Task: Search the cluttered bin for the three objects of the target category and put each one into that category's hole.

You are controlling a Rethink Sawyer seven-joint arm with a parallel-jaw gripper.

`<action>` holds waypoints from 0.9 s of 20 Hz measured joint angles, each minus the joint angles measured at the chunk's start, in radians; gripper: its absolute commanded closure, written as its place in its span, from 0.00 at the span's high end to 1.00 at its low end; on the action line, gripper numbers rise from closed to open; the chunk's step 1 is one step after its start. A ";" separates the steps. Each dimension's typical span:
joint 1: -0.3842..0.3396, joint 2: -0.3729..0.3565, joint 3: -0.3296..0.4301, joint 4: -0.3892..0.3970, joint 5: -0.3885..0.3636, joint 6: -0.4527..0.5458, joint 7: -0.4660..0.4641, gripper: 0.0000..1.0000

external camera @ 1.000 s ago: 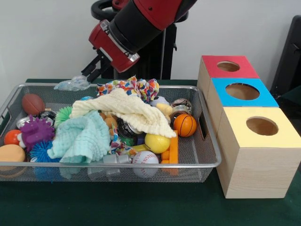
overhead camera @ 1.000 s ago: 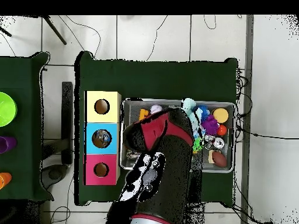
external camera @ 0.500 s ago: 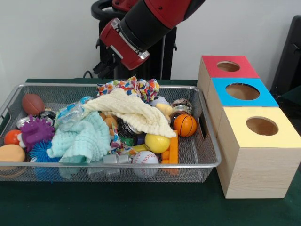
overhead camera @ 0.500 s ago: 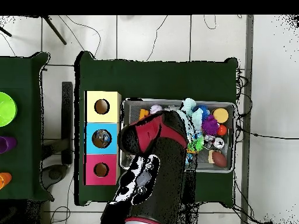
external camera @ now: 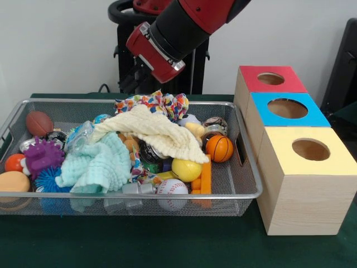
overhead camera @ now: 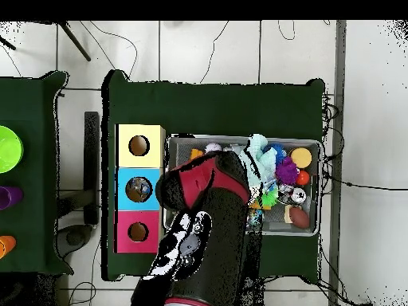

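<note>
The silver wire-mesh bin [external camera: 167, 196] is full of toys and cloths; its rim also shows in the overhead view [overhead camera: 312, 144]. One clear crinkly water bottle with a blue label [external camera: 80, 135] lies in the bin's left half, between the mint cloth [external camera: 97, 162] and the cream cloth [external camera: 153, 131]. No other bottle shows. My gripper [external camera: 131, 84] hangs above the bin's far rim, open and empty, up and to the right of the bottle. In the overhead view the arm [overhead camera: 207, 215] hides the gripper.
Three wooden boxes with round holes stand right of the bin: red [external camera: 271, 79], blue [external camera: 287, 109], yellow [external camera: 309, 149]. Something pale shows inside the blue box's hole [overhead camera: 139, 189]. A basketball [external camera: 219, 148], a yellow ball [external camera: 186, 170], a baseball [external camera: 171, 190] and a purple spiky toy [external camera: 42, 156] lie in the bin.
The gripper held the bottle over the bin's far left rim, let it drop into the bin, and has moved right and slightly up. The bottle now lies among the cloths.
</note>
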 measured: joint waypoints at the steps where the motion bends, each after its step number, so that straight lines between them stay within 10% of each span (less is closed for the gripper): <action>1: 0.002 0.000 0.000 0.000 0.001 0.001 0.000 0.00; 18: 0.016 0.000 0.000 0.000 0.004 0.004 0.000 0.00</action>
